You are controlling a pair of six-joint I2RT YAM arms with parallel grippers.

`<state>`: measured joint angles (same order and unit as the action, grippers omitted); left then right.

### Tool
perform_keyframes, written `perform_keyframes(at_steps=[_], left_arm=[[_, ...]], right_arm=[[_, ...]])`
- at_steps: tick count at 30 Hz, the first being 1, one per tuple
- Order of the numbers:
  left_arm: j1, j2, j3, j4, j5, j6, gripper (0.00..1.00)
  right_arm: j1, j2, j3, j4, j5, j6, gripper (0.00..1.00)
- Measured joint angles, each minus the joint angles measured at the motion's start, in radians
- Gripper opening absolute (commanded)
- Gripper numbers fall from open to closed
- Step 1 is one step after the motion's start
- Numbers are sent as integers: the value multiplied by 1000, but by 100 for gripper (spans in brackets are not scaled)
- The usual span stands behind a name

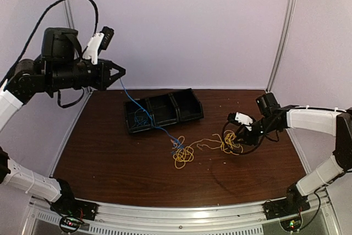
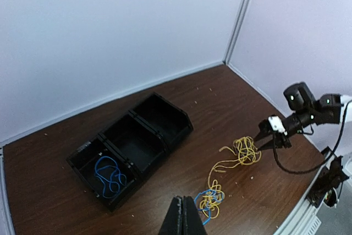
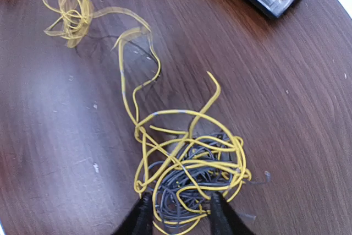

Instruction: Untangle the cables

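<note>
Right gripper [image 3: 180, 199] part-open astride yellow-grey cable bundle [image 3: 192, 163]; left gripper [image 1: 120, 74] clamped on blue cable [image 1: 127, 94].

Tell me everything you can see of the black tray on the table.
The black tray looks like plastic and has three open compartments in a row. It lies flat on the brown table, at a slant, towards the back. The end compartment on the left arm's side holds loops of blue cable; the other two look empty. One blue strand runs past it up to the left gripper.
</note>
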<state>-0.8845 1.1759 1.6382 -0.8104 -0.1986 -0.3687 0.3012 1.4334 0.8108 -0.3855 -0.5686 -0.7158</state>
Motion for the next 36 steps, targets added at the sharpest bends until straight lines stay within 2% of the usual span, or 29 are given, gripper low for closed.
perform_keyframes(at_steps=[2,6,11,16,22,30,36], left_arm=[[0,3,-132,62,73,-6,0],[0,-5,-279,140,132,-27,0],[0,-33,-417,226,163,-64,0],[0,-92,-467,275,161,-93,0],[0,-143,-525,304,138,-119,0],[0,-173,-557,309,104,-128,0],[0,-176,-558,310,101,-127,0]], right_arm=[[14,-16,34,-60,-48,-39,51],[82,-36,82,-129,-107,-68,56],[269,-32,90,-104,-91,-43,59],[394,98,182,-51,-67,-1,61],[433,270,288,30,-56,38,61],[536,362,306,95,14,-5,62],[558,488,421,98,34,-37,65]])
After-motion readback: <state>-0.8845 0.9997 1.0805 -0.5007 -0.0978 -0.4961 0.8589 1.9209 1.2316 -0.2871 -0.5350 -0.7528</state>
